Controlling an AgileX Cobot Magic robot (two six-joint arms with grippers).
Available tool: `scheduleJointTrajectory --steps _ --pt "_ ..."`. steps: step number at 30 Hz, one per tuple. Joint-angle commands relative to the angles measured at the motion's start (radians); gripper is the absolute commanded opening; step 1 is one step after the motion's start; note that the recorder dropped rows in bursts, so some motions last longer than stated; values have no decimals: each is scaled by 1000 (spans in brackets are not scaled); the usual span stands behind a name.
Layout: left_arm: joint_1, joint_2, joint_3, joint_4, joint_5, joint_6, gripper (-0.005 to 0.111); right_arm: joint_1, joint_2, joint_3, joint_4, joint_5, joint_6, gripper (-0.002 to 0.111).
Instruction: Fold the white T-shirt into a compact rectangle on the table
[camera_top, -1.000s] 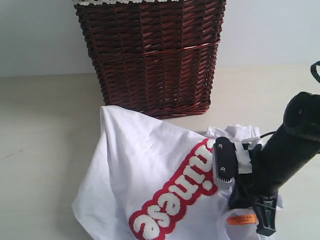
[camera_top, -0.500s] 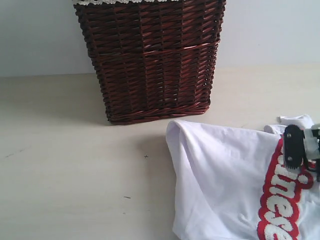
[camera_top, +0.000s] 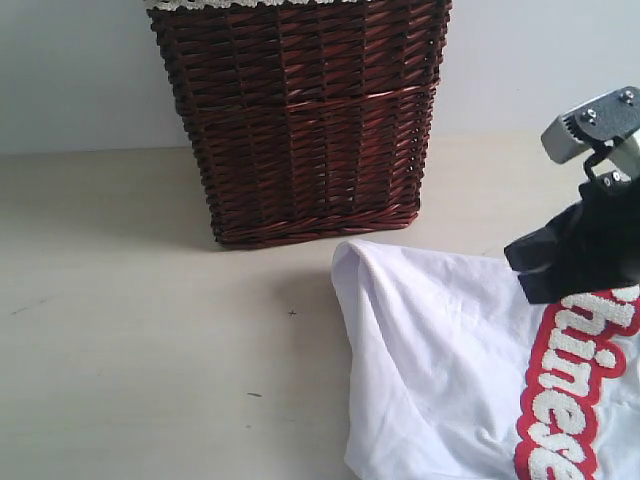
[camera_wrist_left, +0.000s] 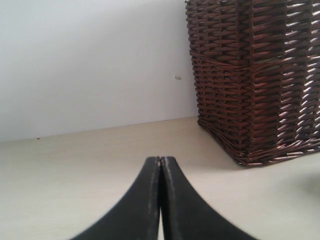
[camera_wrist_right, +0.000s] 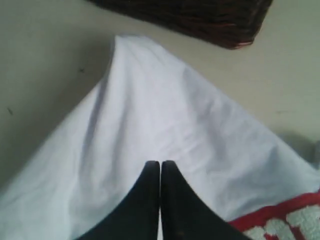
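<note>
The white T-shirt (camera_top: 440, 350) lies crumpled at the right of the table (camera_top: 120, 330), its red band with fuzzy white letters (camera_top: 570, 400) running toward the right edge. My right gripper (camera_top: 522, 272) hovers well above the shirt's upper right part, shut, with nothing between its fingers. In the right wrist view its tips (camera_wrist_right: 160, 163) meet over plain white cloth (camera_wrist_right: 165, 110). My left gripper (camera_wrist_left: 161, 159) is shut and empty, high over bare table (camera_wrist_left: 75, 165) near the basket; it does not show in the exterior view.
A tall dark brown wicker basket (camera_top: 300, 110) with white lace trim stands at the back of the table, just behind the shirt's upper corner. It also shows in the left wrist view as the basket (camera_wrist_left: 260, 75). A pale wall rises behind.
The shirt was dragged to the right a second ago. Since then the right gripper has let go, shut again and risen above the cloth. The shirt's left edge has stayed put.
</note>
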Motion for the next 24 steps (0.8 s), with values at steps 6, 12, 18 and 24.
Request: scheduleJointTrajectory --steps 6,12,18,24 --pt "-4 -6 0 0 0 -3 0 -175 8 230 -304 -191 -105 0" --pt "-4 -6 0 0 0 -5 0 -181 120 235 -404 -155 -113 0" --pt "-4 -6 0 0 0 -3 0 -181 215 235 -730 -120 195 0" --pt "-4 -6 0 0 0 -3 0 -181 261 233 -924 -136 400 0"
